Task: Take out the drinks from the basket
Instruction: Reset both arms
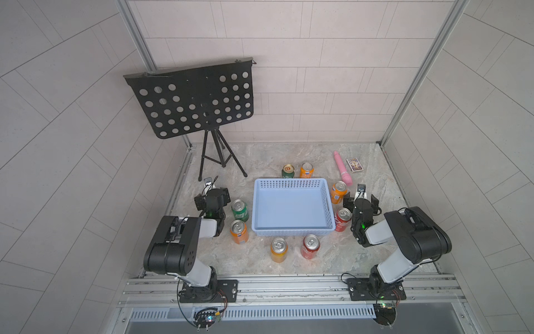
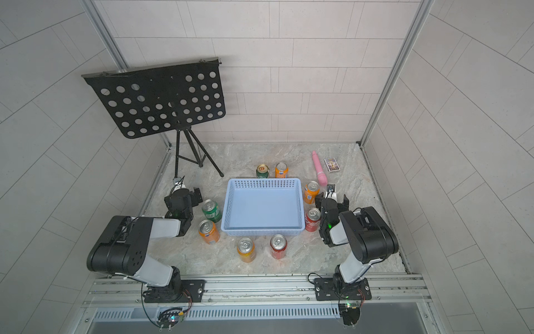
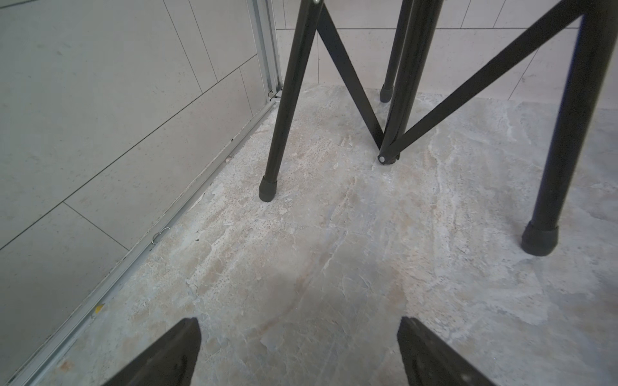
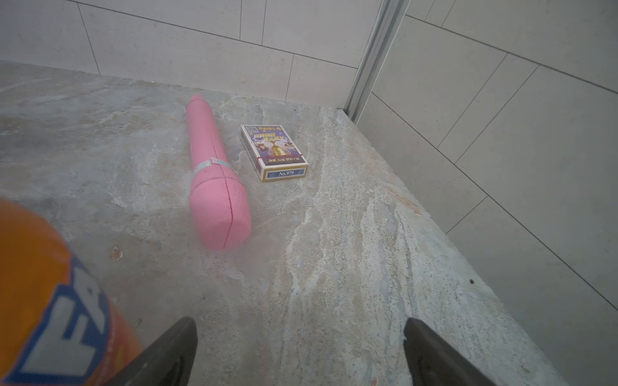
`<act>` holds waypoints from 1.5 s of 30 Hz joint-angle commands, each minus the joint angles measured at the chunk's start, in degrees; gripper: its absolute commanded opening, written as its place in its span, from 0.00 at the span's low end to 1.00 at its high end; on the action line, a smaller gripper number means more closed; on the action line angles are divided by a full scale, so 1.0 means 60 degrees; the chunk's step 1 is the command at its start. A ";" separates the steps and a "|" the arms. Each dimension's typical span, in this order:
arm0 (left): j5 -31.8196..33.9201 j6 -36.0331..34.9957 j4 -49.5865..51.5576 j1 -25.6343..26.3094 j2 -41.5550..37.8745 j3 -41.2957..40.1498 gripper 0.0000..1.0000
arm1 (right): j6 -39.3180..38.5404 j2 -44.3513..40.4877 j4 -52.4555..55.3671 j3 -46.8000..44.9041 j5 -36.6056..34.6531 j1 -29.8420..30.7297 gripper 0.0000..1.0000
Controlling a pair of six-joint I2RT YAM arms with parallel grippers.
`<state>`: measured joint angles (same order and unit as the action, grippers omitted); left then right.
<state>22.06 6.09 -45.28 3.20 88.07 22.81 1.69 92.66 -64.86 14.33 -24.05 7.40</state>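
- Fingers [image 4: 170, 354] of right gripper [image 4: 298, 322] stand wide apart, gripping nothing; left gripper [image 3: 298, 320] likewise.
- All 8 drinks [image 1: 239, 209] stand upright on the table [image 1: 260, 162] outside the basket [image 1: 289, 183], ringed around it.

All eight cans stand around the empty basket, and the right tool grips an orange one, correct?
No: the right tool is open, gripping nothing, with the orange can beside it, as the right wrist view shows. The rest is right.
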 commanded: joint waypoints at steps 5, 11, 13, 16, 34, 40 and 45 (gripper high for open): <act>0.0080 -0.0158 0.0096 0.0075 -0.0095 0.0176 1.00 | 0.0423 -0.0411 0.0596 0.0574 0.0610 -0.0515 1.00; 0.0132 -0.0208 0.0201 0.0109 -0.0116 0.0219 1.00 | 0.0386 -0.0349 0.0534 0.0608 0.0568 -0.0515 1.00; 0.0124 -0.0195 0.0198 0.0104 -0.0111 0.0227 1.00 | 0.0467 -0.0400 0.1072 0.0836 0.0459 -0.0515 1.00; 0.0117 -0.0195 0.0194 0.0109 -0.0118 0.0227 1.00 | 0.0503 -0.0393 0.1245 0.0927 0.0393 -0.0515 1.00; 0.0132 -0.0198 0.0207 0.0121 -0.0096 0.0227 1.00 | 0.0493 -0.0385 0.1230 0.0937 0.0391 -0.0512 1.00; 0.0130 -0.0209 0.0207 0.0120 -0.0095 0.0227 1.00 | 0.0484 -0.0397 0.1233 0.0933 0.0392 -0.0515 1.00; 0.0135 -0.0195 0.0209 0.0119 -0.0101 0.0227 1.00 | 0.0485 -0.0386 0.1230 0.0935 0.0391 -0.0515 1.00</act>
<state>22.24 5.48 -44.62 3.68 88.05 23.18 4.03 91.05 -58.43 19.66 -21.02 4.38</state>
